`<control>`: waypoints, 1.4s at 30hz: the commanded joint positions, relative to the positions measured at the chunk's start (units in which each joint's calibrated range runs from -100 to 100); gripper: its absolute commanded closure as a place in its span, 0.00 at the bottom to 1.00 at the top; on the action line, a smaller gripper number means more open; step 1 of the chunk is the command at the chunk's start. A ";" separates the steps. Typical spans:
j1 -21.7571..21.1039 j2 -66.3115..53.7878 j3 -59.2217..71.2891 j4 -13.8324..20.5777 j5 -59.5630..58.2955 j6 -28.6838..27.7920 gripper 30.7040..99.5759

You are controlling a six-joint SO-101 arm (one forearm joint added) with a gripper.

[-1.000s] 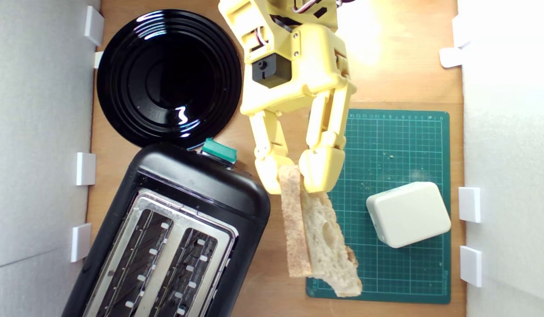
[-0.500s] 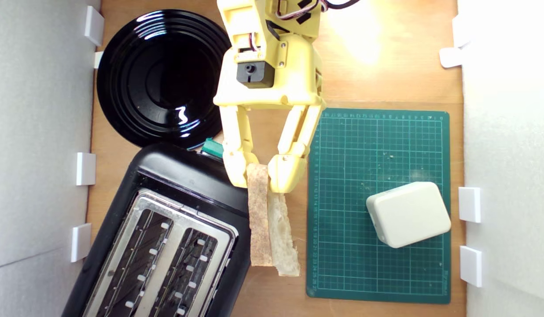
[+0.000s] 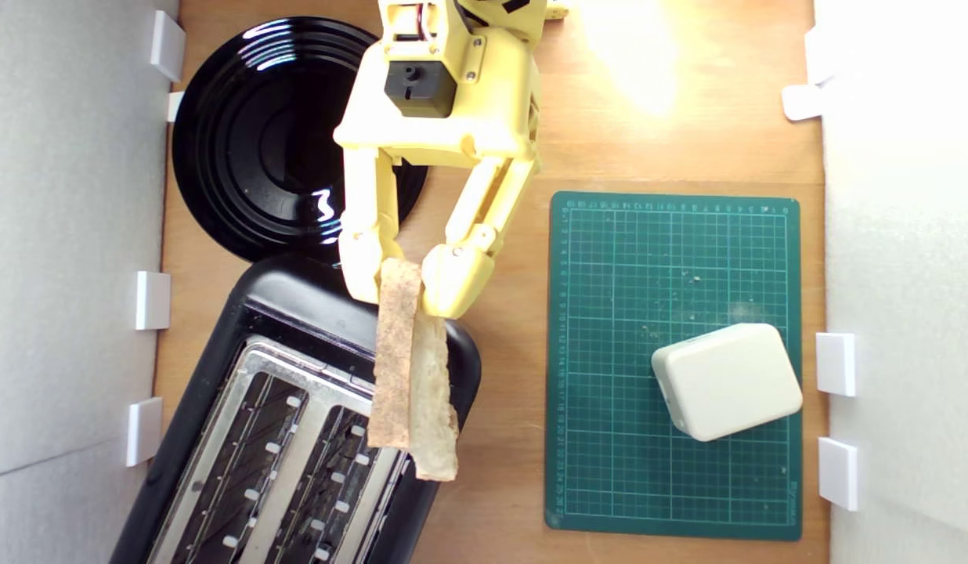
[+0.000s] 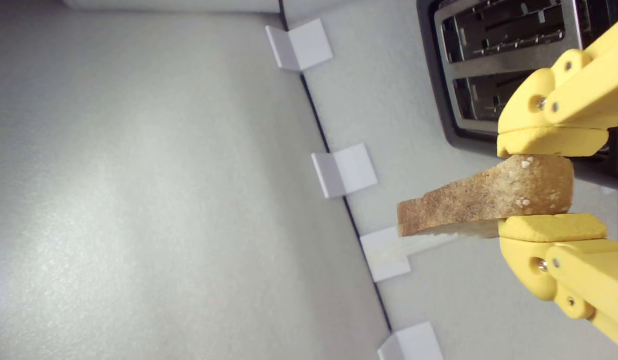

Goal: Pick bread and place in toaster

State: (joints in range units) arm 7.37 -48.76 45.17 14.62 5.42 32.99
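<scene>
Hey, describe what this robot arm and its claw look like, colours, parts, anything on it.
The arm is pale yellow moulded plastic with rounded housings. A black square motor block sits in its wrist housing. The claw has two jointed yellow fingers with blunt rounded tips, pinned by small silver screws. A dark cable shows near the frame's top edge. No printed markings are visible.

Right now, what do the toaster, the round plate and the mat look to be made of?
The toaster: body looks like glossy black plastic, judging by its soft reflections; the slotted top plate looks like brushed metal, silver and shiny. The plate: glossy black, perhaps glazed ceramic or glass, with sharp highlights on concentric rings. The mat: matte green, probably rubbery cutting-mat plastic, printed with a pale grid.
</scene>
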 commanded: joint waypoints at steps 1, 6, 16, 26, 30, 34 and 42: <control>1.82 -1.82 -6.63 0.89 3.96 1.72 0.71; 4.80 -1.74 -7.45 0.80 5.33 3.03 0.71; 9.23 -1.49 -7.45 0.80 5.67 5.23 0.71; 13.34 -1.32 -7.45 0.80 5.75 5.70 0.71; 14.47 0.01 -7.27 0.34 5.75 6.59 0.71; 14.87 2.17 -7.36 0.80 5.75 6.59 0.71; 14.79 4.34 -7.45 -0.02 5.75 8.05 0.71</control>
State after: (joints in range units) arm 21.46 -44.81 42.02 15.24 11.02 39.51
